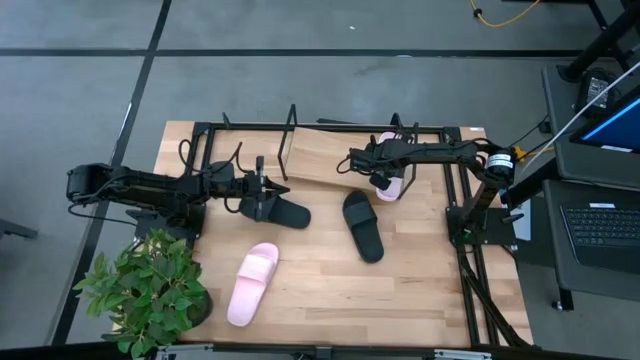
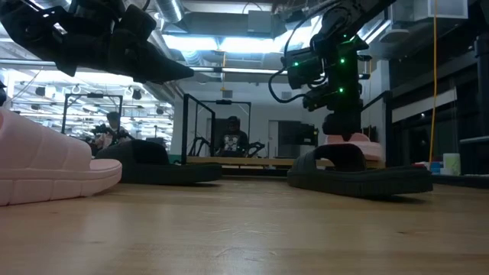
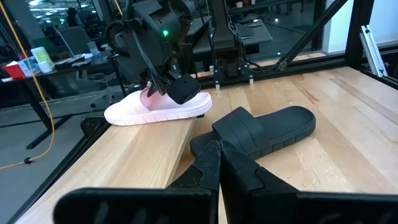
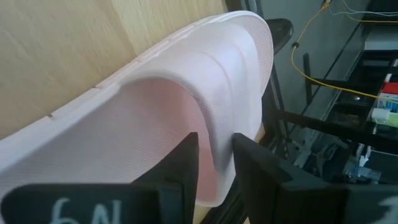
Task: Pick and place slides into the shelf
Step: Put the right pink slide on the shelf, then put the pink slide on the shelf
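Observation:
One pale pink slide (image 1: 390,187) lies at the right end of the shelf (image 1: 315,160), a tilted light board in a black wire frame. My right gripper (image 4: 214,142) is open, its fingers either side of this slide's strap. My left gripper (image 1: 262,195) is shut and hovers empty above a black slide (image 1: 287,213) that lies flat on the table. A second black slide (image 1: 363,227) lies at the table's middle. Another pink slide (image 1: 252,283) lies toward the near edge. My right gripper comes slanting down onto the strap's side edge (image 4: 219,127), one finger (image 4: 180,171) under the strap and one (image 4: 264,177) outside it. Whether either finger touches the strap I cannot tell. The slide rests on the shelf board (image 3: 143,162).
A potted plant (image 1: 150,290) stands at the near left corner. Black frame bars (image 1: 465,240) run along the table's right side and far edge. Bare tabletop lies between the near pink slide and the middle black slide. A person (image 2: 233,141) sits in the room beyond.

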Robot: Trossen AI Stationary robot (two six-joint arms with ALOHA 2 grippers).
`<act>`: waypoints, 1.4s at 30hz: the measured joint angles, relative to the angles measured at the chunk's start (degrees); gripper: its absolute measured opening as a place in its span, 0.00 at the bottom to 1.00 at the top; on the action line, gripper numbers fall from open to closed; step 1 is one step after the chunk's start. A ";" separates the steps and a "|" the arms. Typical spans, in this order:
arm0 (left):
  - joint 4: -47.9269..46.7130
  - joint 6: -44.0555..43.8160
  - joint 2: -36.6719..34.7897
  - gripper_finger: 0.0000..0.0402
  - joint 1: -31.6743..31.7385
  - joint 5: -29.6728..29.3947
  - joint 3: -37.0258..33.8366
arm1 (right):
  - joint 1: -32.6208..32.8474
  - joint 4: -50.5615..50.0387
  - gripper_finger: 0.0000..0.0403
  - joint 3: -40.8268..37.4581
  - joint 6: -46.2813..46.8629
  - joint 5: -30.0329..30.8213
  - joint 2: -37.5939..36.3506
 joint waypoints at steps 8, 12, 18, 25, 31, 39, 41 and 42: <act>-0.02 -0.07 0.00 0.00 0.02 0.00 0.00 | 0.10 0.07 0.25 0.24 -1.47 -0.90 0.00; -0.04 -0.09 0.00 0.00 0.01 0.00 0.00 | 0.12 0.18 0.25 1.46 -1.76 -1.28 0.00; -0.13 -1.37 0.00 0.00 0.02 0.00 0.00 | 0.12 0.25 0.25 3.60 -3.02 -3.36 0.00; -0.13 -1.38 0.00 0.00 0.01 0.01 0.00 | 0.15 -2.49 0.25 5.43 -3.00 -3.47 0.00; -0.15 -1.38 0.00 0.00 0.00 0.00 0.00 | 0.15 -7.30 0.25 10.11 -1.52 -10.28 0.00; -0.15 -1.38 0.00 0.00 0.01 0.02 0.00 | 1.21 -11.23 0.25 17.41 -1.21 -12.56 0.00; -0.15 -1.38 0.00 0.00 0.02 0.01 0.00 | 1.71 -12.42 0.25 19.30 -0.48 -13.98 0.00; -0.15 -1.38 0.00 0.00 0.02 0.02 0.00 | 2.02 -13.16 0.25 20.32 0.35 -14.89 0.00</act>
